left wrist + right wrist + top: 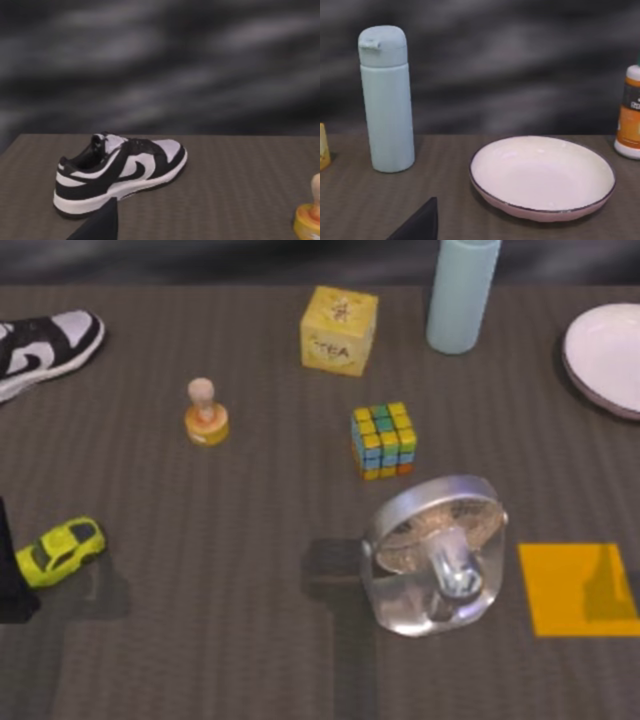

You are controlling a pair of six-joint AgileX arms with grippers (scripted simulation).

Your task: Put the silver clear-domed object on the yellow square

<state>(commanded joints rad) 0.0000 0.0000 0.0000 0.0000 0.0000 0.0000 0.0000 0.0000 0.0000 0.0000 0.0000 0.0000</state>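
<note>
The dark, finely ribbed table (200, 640) you were working at ran back to a blurred grey-black backdrop. The silver clear-domed object (437, 555), a shiny round-rimmed disc with a glassy dome and clear knob, lay right of centre toward the near edge. It sat just left of the flat orange-yellow square patch (555, 590), close beside it but not on it, and a dark shadow fell across the patch's right part. Just beyond the domed object, to its far left, stood the multicoloured puzzle cube (384, 440), and farther back the yellow tea box (339, 331). A tall pale-blue cylindrical bottle (461, 295) stood upright at the far edge, with a white shallow plate (605, 360) to its right. On the left side you had a black-and-white sneaker (45, 348) at the far left, a wooden-knobbed stamp on a yellow base (206, 412) nearer the middle, and a lime-yellow toy car (60, 550) near the left edge. Your left arm (12, 570) was parked at that left edge beside the car, well away from the domed object. The left gripper (100, 225) showed only a dark tip facing the sneaker, and the right gripper (420, 222) only a dark tip facing the plate and the blue bottle. You could not tell whether either was open or closed. An orange-labelled bottle (630, 112) stood past the plate.
</note>
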